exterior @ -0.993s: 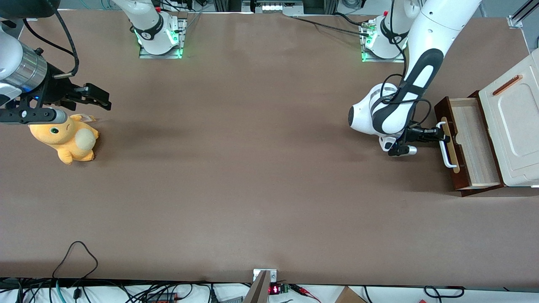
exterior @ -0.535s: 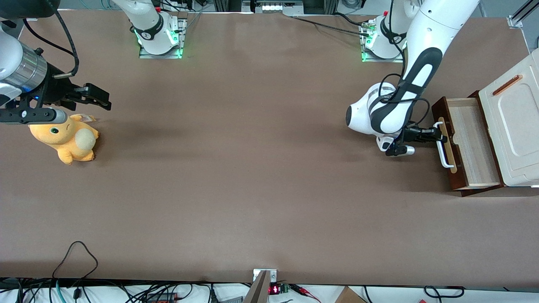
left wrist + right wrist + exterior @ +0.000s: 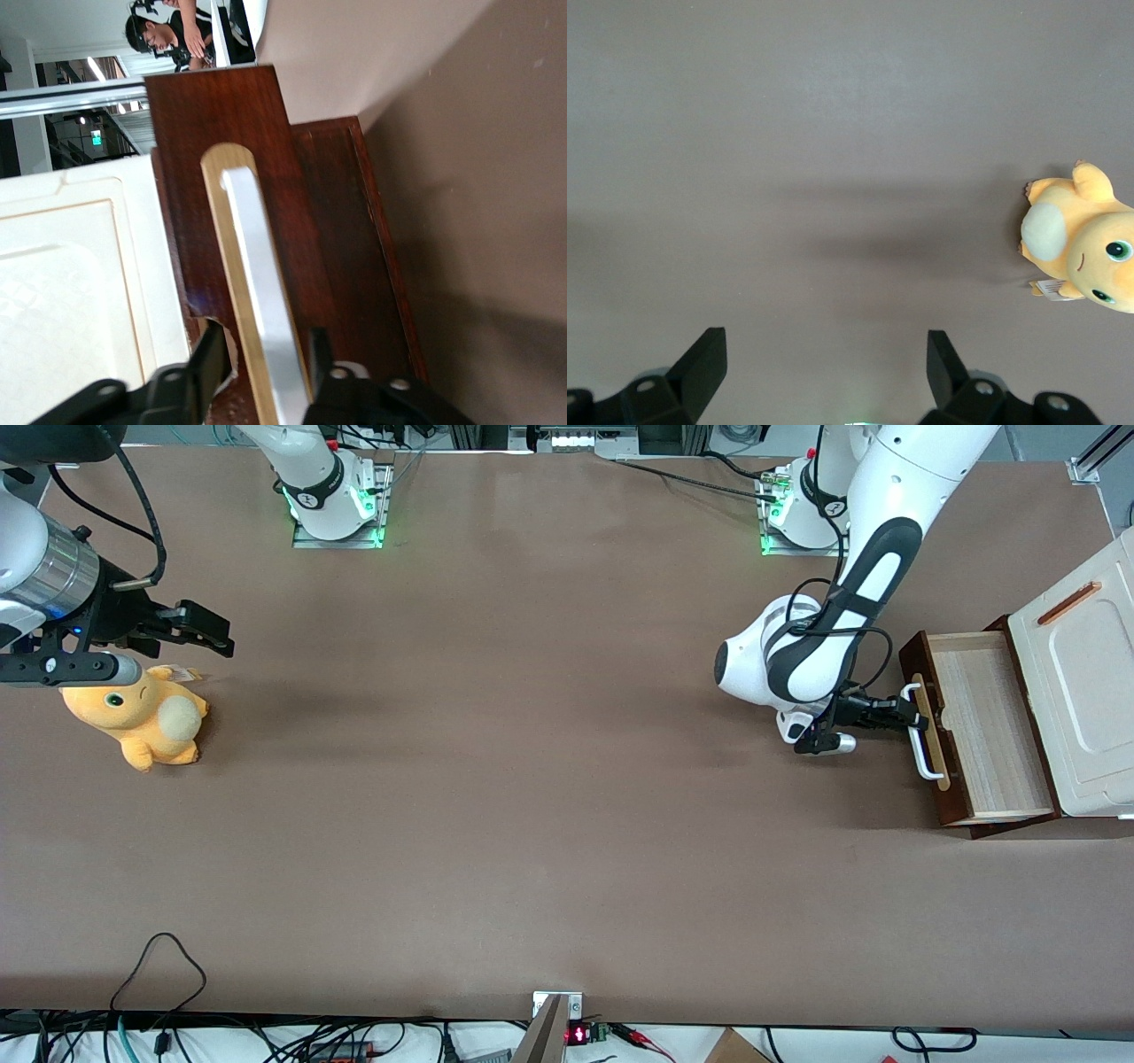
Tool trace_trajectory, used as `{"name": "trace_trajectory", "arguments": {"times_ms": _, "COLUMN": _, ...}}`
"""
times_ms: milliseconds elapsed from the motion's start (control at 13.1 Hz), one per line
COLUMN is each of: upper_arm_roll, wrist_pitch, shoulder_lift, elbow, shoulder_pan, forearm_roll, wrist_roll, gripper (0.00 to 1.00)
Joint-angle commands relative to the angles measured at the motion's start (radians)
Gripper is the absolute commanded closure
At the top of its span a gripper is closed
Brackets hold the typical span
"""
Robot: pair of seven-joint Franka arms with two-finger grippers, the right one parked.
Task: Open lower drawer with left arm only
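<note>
Now, hand (image 3: 902,715): opening around the white loop handle (image 3: 261,301), one finger (image 3: 205,365) on each side of it.
Lower drawer (image 3: 983,722): pulled well out, pale inside showing, at the working arm's end of the tabletop (image 3: 532,779).
Cream-white panel (image 3: 1085,682): above the drawer.
</note>
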Motion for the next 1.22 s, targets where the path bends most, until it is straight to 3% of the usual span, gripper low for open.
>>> {"name": "trace_trajectory", "arguments": {"times_ms": 0, "upper_arm_roll": 0.002, "wrist_pitch": 0.011, "shoulder_lift": -0.032, "elbow": 0.01, "shoulder_pan": -0.002, "forearm_roll": -0.024, "wrist_roll": 0.036, "gripper": 0.01}}
{"name": "trace_trajectory", "arguments": {"times_ms": 76, "upper_arm_roll": 0.002, "wrist_pitch": 0.026, "shoulder_lift": -0.045, "elbow": 0.034, "shoulder_pan": -0.002, "forearm_roll": -0.075, "wrist_roll": 0.036, "gripper": 0.01}}
{"name": "trace_trajectory", "arguments": {"times_ms": 229, "upper_arm_roll": 0.002, "wrist_pitch": 0.086, "shoulder_lift": -0.099, "elbow": 0.103, "shoulder_pan": 0.001, "forearm_roll": -0.245, "wrist_roll": 0.046, "gripper": 0.0}}
{"name": "trace_trajectory", "arguments": {"times_ms": 382, "upper_arm_roll": 0.002, "wrist_pitch": 0.106, "shoulder_lift": -0.179, "elbow": 0.111, "shoulder_pan": 0.003, "forearm_roll": -0.313, "wrist_roll": 0.134, "gripper": 0.0}}
{"name": "trace_trajectory", "arguments": {"times_ms": 611, "upper_arm_roll": 0.002, "wrist_pitch": 0.109, "shoulder_lift": -0.266, "elbow": 0.184, "shoulder_pan": 0.013, "forearm_roll": -0.493, "wrist_roll": 0.223, "gripper": 0.0}}
{"name": "trace_trajectory", "arguments": {"times_ms": 840, "upper_arm_roll": 0.013, "wrist_pitch": 0.108, "shoulder_lift": -0.326, "elbow": 0.296, "shoulder_pan": 0.029, "forearm_roll": -0.74, "wrist_roll": 0.262, "gripper": 0.0}}
{"name": "trace_trajectory", "arguments": {"times_ms": 993, "upper_arm_roll": 0.036, "wrist_pitch": 0.108, "shoulder_lift": -0.354, "elbow": 0.382, "shoulder_pan": 0.052, "forearm_roll": -0.913, "wrist_roll": 0.379, "gripper": 0.0}}
{"name": "trace_trajectory", "arguments": {"times_ms": 1146, "upper_arm_roll": 0.139, "wrist_pitch": 0.106, "shoulder_lift": -0.381, "elbow": 0.45, "shoulder_pan": 0.056, "forearm_roll": -1.146, "wrist_roll": 0.519, "gripper": 0.0}}
